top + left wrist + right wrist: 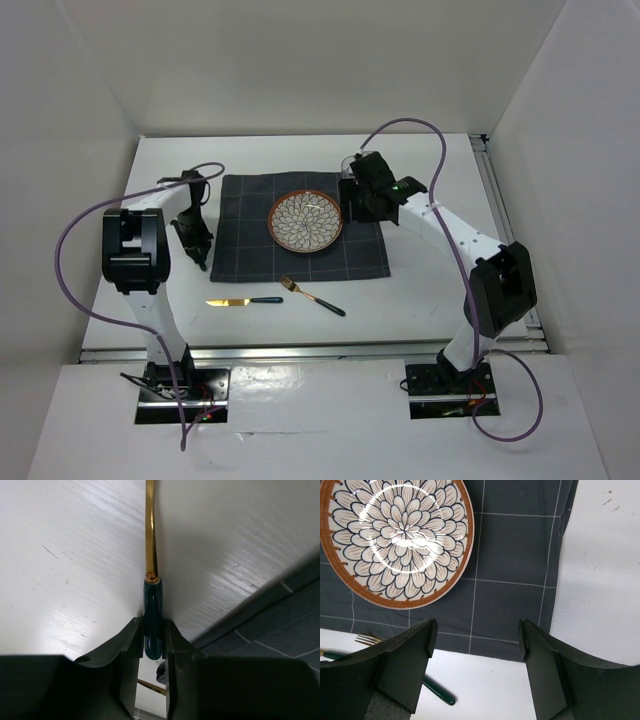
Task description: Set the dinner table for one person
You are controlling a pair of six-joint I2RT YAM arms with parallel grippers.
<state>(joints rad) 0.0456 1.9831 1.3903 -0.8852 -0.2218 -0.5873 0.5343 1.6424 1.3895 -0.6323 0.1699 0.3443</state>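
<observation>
The dinner table [280,160] filled the middle of the top view, a white surface closed in by white walls, with metal rails along its right and near edges. A dark grey checked placemat [250,235] lay in the middle of it, nearer the far edge than the near one. A round plate [305,222] with a brown rim and a petal pattern sat on the placemat, about central.

Between the placemat and the near edge, a knife [232,301] lay on the bare surface, parallel to that edge, with its gold blade pointing to the left edge. Just beside it, a fork [312,296] lay slanted, its tines close to the placemat's near border and its dark handle angled toward the near right corner.

The left claw [153,625] hung by the placemat's left border, clenched on the dark green handle of a utensil [151,540]. The utensil's thin gold stem ran out over the white surface, and its head was out of view, so its kind could not be told.

The right claw [476,630] hovered over the right side of the placemat beside the plate, its fingers spread wide and holding nothing.
</observation>
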